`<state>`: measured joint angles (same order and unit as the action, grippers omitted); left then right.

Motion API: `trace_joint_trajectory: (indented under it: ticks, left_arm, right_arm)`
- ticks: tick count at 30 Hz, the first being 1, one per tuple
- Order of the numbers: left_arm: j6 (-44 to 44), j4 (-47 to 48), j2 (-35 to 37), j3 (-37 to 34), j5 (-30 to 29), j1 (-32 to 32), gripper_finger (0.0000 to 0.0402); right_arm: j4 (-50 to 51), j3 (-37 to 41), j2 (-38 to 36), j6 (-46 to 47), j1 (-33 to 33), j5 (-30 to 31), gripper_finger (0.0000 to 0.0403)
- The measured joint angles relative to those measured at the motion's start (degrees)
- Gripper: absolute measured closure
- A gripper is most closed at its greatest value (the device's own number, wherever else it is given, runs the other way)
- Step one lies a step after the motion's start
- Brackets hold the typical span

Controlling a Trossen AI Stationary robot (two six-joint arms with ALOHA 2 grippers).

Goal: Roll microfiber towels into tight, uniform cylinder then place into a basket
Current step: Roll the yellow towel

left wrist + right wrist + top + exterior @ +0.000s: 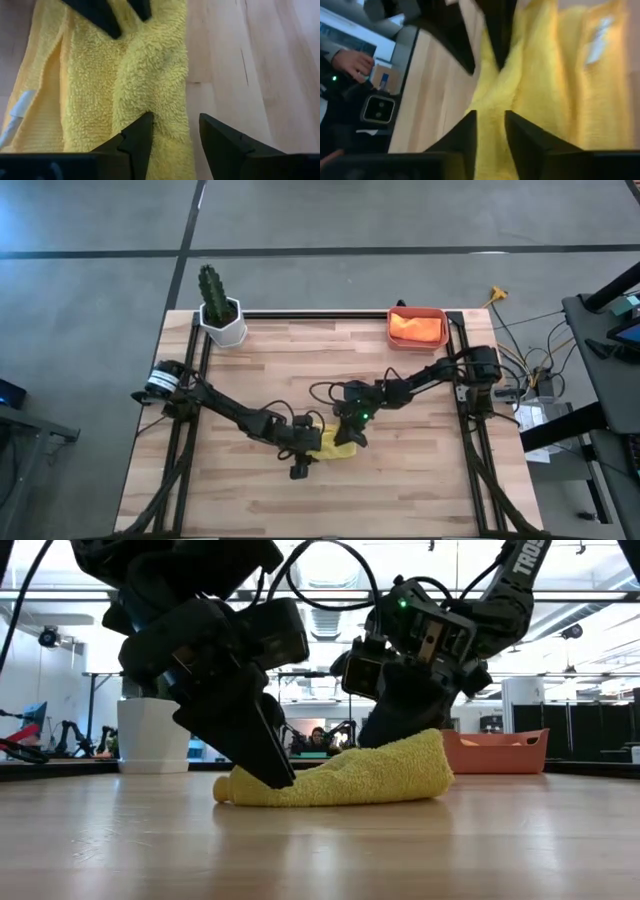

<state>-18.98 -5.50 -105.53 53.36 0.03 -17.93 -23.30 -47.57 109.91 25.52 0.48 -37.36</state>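
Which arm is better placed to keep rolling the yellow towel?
Probably left: the left gripper has its jaws straddling the yellow towel's rolled edge, while the right gripper is above the thicker part.

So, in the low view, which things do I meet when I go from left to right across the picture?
White pot → left gripper pressing on the yellow towel's near end → yellow towel → salmon-red basket. The right gripper sits behind the towel, between the left gripper and the basket.
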Motion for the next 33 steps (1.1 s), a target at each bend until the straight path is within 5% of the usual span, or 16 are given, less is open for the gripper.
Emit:
trace_joint_trajectory:
  ticks: [9, 14, 18, 22, 29, 33]
  left_arm:
    - [-0.4, 0.4, 0.0, 0.1, 1.7, 0.3, 0.0325]
    - [-0.5, 0.1, 0.0, 0.1, 3.8, 1.2, 0.0393]
    - [-2.6, -1.3, 0.0, -0.1, 8.4, 2.8, 0.0397]
    - [-4.5, -4.3, -0.1, -0.1, 15.1, 4.8, 0.04]
    - [-7.8, -8.2, -0.1, -0.2, 24.0, 8.7, 0.0401]
    - [-8.2, -8.5, -0.1, -0.3, 26.0, 10.2, 0.0401]
  right_arm:
    - [1.1, 0.0, -5.3, -3.5, 0.5, -1.6, 0.02]
    - [14.3, -0.8, -10.6, -18.5, 4.8, 0.3, 0.0187]
    - [26.8, -1.1, -16.5, -32.7, 9.9, 10.7, 0.0191]
    - [28.9, -0.8, -21.0, -42.7, 15.3, 24.4, 0.0196]
    - [24.7, -0.7, -19.9, -47.9, 22.3, 31.3, 0.0197]
    - [23.7, -0.6, -16.1, -47.8, 25.3, 40.5, 0.0197]
